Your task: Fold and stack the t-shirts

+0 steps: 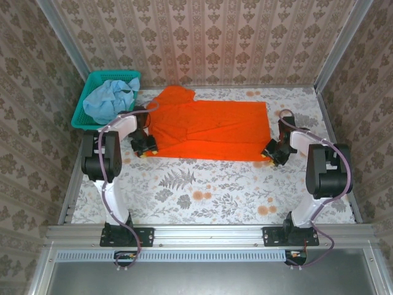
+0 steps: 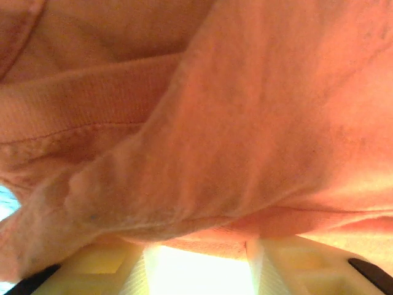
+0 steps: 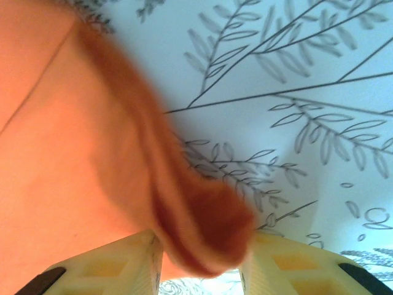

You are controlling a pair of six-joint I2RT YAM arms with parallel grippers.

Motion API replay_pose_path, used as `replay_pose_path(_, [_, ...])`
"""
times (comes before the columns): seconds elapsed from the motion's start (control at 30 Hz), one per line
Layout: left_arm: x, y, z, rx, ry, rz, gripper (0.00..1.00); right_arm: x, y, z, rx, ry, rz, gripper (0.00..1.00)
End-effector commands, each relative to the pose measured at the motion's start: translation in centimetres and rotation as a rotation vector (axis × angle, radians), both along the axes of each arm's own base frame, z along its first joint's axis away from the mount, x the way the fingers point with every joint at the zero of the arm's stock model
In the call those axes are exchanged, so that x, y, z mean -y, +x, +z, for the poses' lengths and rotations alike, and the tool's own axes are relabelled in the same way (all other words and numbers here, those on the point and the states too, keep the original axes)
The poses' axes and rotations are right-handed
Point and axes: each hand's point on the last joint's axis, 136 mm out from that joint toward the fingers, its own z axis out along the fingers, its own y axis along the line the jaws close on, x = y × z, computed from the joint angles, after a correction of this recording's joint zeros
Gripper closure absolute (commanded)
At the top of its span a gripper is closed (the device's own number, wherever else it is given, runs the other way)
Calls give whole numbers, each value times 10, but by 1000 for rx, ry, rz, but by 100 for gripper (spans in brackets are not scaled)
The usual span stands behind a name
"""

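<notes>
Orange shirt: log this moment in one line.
orange shirt: spread flat | left gripper: at near-left corner, grip unclear | right gripper: part open at near-right corner | blue shirt: in basket

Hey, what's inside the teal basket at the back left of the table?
A crumpled pale blue t-shirt fills most of the teal basket. The basket's floor and anything beneath the shirt are covered, so I cannot tell what else is there.

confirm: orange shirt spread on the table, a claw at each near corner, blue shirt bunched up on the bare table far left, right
Not quite: the top external view shows the blue shirt bunched up inside the teal basket at far left, not on the bare table. Rest holds: orange shirt spread on the table, left claw and right claw at its near corners.
</notes>
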Motion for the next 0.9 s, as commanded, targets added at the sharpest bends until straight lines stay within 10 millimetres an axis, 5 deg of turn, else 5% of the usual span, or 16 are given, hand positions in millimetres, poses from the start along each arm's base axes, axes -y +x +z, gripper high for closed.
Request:
replay_pose_path(0.0, [-29,-12,-9,-47,67,24,58,28,-19,-14,-104,-69,-31,59])
replay_pose_path(0.13, [-21,-10,2,-25,-11,57,48,34,-22,-14,-119,-49,-44,57])
replay_pose_path(0.27, [-14,-2,34,33,-53,73,30,33,-19,5,-61,-40,-74,56])
replay_pose_path(0.5, [6,20,90,159,-107,47,26,-36,3,59,161,33,27,67])
replay_pose_path(0.7, [31,27,66,115,-103,-29,55,-96,9,42,136,51,129,76])
replay_pose_path(0.87, [34,30,31,79,-68,-71,59,-86,-4,7,25,-33,106,81])
